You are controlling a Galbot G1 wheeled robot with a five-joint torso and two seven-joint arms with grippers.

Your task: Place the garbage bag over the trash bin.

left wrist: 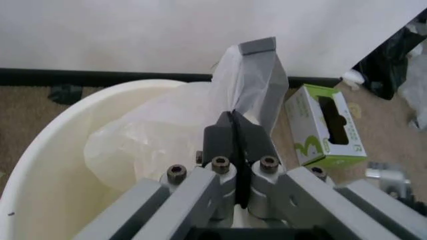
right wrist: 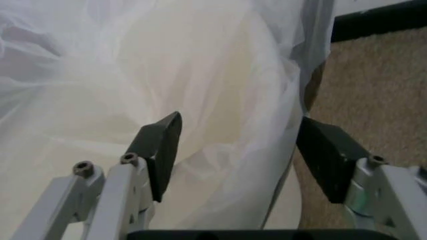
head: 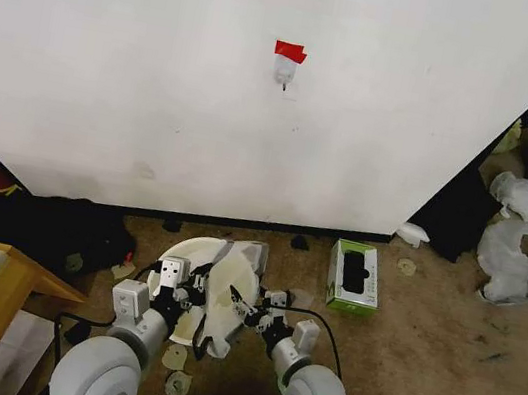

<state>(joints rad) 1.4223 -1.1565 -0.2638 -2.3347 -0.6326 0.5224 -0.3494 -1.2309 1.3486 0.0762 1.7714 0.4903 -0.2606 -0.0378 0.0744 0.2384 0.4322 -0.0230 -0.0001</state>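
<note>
Left wrist view shows the left end effector pinching the garbage bag over the trash bin, keeping it lifted; the right end effector is spread around film, ready to grip.

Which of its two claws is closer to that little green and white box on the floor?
The right gripper: it is at the trash bin on the side toward the green and white box. The left gripper works the bin's far side.

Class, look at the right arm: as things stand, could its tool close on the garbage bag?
Probably yes. The right tool is open, and the garbage bag already lies between its fingers with nothing in between. The left tool is shut on the bag above the trash bin.
</note>
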